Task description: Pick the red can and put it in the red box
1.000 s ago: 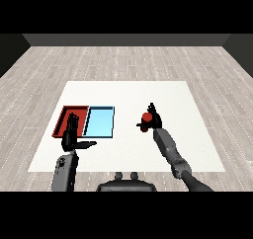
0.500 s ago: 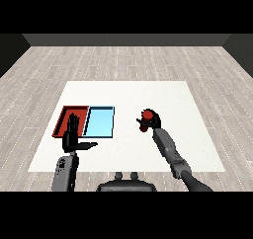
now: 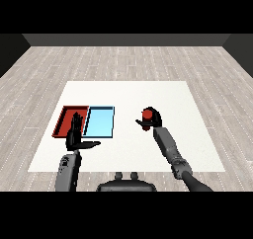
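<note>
Gripping the red can [image 3: 147, 114], the right hand [image 3: 152, 119] curls round it; the red tray [image 3: 63, 118] sits far at nine o'clock, so a swing could overshoot into the light blue tray [image 3: 99, 122]; left hand [image 3: 75, 137] hangs open.

Even, soft light is falling from above; the white table [image 3: 128, 95] is showing bright without glare, shadows are staying faint, and the far background is fading to dark

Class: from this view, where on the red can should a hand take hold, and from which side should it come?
Grip the red can round its side wall, coming from the right. It seems to stand upright on the table, so its curved side suits curled fingers. The right hand is already curled round it there; the trays lie to its left.
</note>
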